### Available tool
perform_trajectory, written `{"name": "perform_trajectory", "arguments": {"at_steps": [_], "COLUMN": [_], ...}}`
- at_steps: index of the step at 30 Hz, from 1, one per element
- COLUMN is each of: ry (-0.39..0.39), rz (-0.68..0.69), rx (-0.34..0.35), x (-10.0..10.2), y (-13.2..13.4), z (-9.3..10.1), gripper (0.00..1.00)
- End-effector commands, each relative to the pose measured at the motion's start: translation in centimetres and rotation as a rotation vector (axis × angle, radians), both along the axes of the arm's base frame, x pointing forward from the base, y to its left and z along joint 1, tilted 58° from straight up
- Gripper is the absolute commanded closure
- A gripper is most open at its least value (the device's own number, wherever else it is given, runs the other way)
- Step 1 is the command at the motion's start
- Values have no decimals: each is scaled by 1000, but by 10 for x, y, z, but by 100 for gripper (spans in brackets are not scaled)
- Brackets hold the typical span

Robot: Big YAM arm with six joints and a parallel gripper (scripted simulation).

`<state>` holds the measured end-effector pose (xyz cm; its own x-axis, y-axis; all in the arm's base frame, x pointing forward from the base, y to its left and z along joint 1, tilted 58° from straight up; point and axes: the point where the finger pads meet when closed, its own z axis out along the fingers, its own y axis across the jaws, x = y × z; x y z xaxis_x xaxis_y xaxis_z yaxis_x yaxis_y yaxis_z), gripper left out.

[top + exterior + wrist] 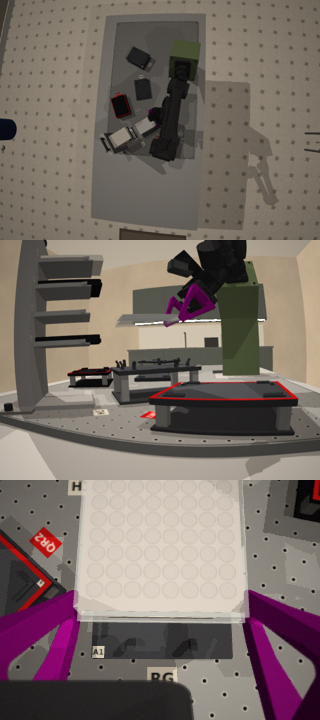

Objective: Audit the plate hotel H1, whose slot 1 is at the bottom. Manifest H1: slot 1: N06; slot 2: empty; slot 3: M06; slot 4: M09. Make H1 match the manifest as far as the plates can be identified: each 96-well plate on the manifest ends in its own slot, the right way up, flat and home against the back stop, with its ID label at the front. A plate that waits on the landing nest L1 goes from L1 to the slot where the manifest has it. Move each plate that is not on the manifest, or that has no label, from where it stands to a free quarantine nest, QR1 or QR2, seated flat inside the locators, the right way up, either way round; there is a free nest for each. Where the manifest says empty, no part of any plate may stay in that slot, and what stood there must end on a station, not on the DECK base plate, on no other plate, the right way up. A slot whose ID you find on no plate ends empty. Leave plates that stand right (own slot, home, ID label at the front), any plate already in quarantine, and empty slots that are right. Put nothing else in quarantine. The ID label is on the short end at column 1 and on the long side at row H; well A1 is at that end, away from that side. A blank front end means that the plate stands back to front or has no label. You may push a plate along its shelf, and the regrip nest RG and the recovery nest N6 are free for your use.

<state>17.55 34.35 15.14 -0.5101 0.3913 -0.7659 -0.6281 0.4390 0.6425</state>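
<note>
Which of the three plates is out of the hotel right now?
The pale translucent plate, held in mid-air level in the magenta claw. The other two are black and sit on hotel shelves.

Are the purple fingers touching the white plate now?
Touching. In the wrist view, both fingers press the side edges of the plate, with no gap. In the exterior view, the plate hangs in the air, borne only by the gripper.

Top view: high overhead, straight down, far off, gripper near frame centre. Exterior: low, deck level, close, gripper above. Wrist: behind fingers, facing down, very near. All share gripper and held plate.
</note>
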Motion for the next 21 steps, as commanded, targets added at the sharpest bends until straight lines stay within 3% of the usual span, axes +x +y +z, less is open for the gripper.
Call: {"name": "perform_trajectory", "arguments": {"at_steps": [1,21], "ry": [-13,-12], "rz": [3,1], "rx": [4,3], "x": [-2,-1], "y": [4,11], "z": [0,-5], "gripper": [14,14]}}
